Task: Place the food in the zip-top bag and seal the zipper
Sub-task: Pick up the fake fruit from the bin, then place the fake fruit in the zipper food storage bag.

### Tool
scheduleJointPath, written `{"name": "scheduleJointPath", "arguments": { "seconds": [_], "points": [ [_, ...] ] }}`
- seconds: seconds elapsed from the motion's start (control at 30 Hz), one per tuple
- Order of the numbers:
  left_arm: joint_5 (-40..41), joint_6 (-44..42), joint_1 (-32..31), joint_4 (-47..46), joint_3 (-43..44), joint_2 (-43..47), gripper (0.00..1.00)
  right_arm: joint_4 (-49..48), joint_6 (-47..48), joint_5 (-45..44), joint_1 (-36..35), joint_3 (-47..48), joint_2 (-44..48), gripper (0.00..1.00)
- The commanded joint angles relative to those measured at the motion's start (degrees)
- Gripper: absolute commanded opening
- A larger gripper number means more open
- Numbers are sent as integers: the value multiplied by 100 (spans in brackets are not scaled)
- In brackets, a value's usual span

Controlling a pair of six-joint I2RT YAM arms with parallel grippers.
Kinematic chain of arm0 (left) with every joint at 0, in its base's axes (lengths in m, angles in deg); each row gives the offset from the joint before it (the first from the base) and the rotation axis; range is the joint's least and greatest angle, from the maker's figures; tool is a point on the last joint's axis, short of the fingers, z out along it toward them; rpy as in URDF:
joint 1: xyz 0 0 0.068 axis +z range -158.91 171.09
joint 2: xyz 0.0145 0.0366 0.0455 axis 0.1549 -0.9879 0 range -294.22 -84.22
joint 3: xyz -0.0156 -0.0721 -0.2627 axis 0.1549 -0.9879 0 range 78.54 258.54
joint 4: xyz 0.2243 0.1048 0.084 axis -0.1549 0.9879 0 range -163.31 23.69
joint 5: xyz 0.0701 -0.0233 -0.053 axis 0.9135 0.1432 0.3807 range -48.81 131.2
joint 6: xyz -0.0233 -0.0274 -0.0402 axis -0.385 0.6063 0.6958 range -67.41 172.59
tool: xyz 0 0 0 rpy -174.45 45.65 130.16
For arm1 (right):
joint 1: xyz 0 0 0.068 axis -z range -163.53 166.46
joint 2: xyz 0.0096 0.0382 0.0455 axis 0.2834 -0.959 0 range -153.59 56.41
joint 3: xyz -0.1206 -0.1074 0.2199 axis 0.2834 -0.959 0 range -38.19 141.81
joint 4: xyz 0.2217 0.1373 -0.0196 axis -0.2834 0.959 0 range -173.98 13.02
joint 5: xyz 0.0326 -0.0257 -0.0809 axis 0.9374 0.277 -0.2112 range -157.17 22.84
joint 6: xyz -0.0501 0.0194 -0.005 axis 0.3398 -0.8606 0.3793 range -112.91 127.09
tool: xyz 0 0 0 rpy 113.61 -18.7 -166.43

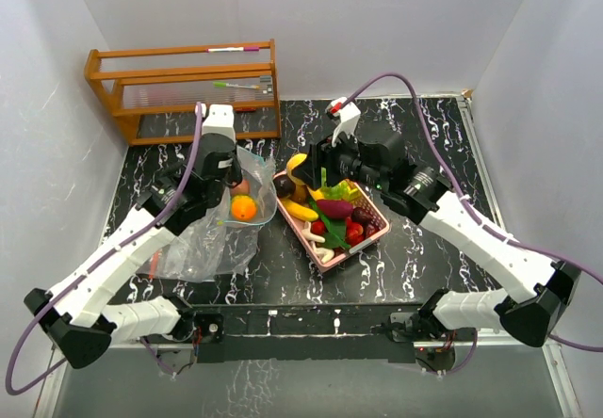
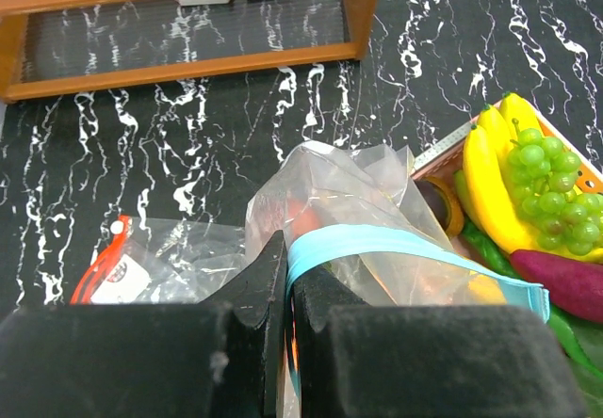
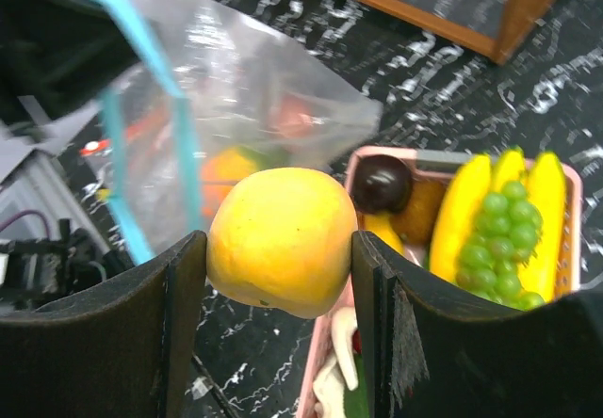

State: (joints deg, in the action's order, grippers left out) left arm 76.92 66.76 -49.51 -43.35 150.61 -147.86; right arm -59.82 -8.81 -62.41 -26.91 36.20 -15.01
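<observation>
The clear zip-top bag [image 1: 209,239] lies left of the pink tray [image 1: 375,239]. My left gripper [image 2: 287,267] is shut on the bag's blue zipper strip [image 2: 396,241] and holds the mouth up. An orange [image 1: 243,208] and other food show inside the bag. My right gripper [image 3: 280,249] is shut on a round yellow-orange fruit [image 3: 280,239], held above the tray's left end, close to the bag's mouth [image 3: 151,136]. In the tray lie bananas [image 3: 462,211], green grapes [image 3: 495,239], a dark plum [image 3: 382,183] and more food.
A wooden rack [image 1: 184,84] stands at the back left. A red-and-white packet [image 2: 118,267] lies on the dark marbled table beside the bag. White walls close in the table on three sides.
</observation>
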Motion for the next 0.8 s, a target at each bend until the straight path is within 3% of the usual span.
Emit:
{"name": "scheduleJointPath", "arguments": {
  "seconds": [0.0,0.3,0.63,0.77],
  "points": [
    [-233,94,35,-211,13,-219,0,-798,229,1056,5,100,158,37],
    [-436,129,35,-252,121,-448,0,-1703,-104,1665,-100,-85,-114,37],
    [-448,103,43,-272,95,-508,0,-1756,-205,1720,-508,-136,-549,36],
    [-455,92,43,-227,199,-473,0,-1486,-193,1368,-640,-118,-743,39]
  ]
}}
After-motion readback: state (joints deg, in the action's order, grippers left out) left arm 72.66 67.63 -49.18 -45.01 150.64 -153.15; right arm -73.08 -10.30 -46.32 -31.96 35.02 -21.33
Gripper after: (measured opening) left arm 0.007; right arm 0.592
